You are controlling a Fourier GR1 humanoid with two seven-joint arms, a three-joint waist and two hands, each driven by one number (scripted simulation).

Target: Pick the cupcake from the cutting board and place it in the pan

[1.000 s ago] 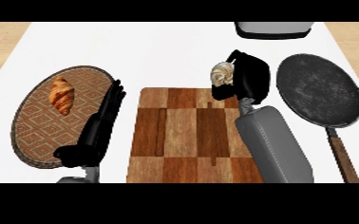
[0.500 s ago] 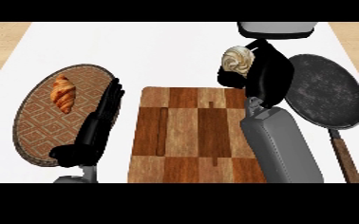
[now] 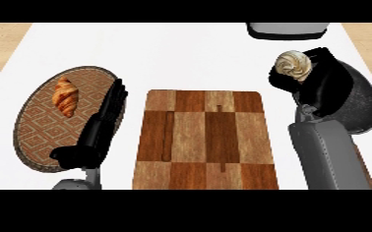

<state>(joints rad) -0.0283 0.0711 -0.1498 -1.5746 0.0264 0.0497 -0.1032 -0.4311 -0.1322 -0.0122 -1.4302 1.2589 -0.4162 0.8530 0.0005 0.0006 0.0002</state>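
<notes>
The right hand (image 3: 323, 81) is curled around the cupcake (image 3: 293, 65), holding it up off the cutting board (image 3: 205, 137), beyond the board's far right corner. The pan (image 3: 357, 103) lies just right of and nearer than the cupcake, largely hidden under that hand, so the move to come is probably a short shift right and down. The left hand (image 3: 98, 125) rests open at the left.

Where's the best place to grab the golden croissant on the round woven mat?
Across its middle, from above. The golden croissant lies flat on the round woven mat, long axis running away from the robot, so a pinch would likely close on its left and right flanks. The open left hand rests beside it.
</notes>
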